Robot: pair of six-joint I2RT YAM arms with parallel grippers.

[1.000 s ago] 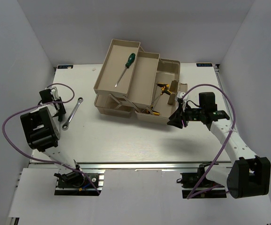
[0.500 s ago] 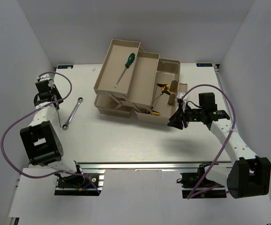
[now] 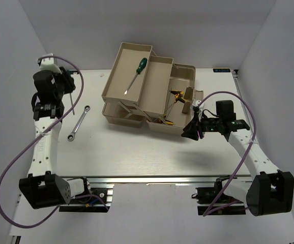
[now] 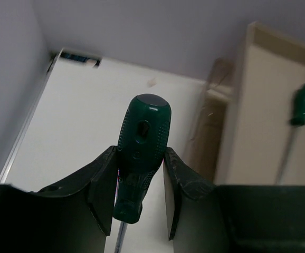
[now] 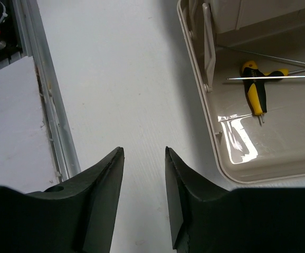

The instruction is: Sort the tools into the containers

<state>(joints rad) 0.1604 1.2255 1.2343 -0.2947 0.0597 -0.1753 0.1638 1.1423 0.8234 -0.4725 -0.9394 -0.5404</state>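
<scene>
Green screwdriver (image 4: 141, 138) in left claw (image 4: 140, 174); right claw (image 5: 143, 158) parted beside toolbox rim (image 5: 197, 95)

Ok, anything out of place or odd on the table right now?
Only the wrench: it lies loose on the table, left of the toolbox, in no tray. One screwdriver is clamped in the left end effector, not yet put away. Nothing looks spilled or damaged.

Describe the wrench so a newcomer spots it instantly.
Start at the beige toolbox at the table's far middle. On the bare tabletop to its left lies the wrench, slanted. It alone is all silver, with no coloured handle.
</scene>
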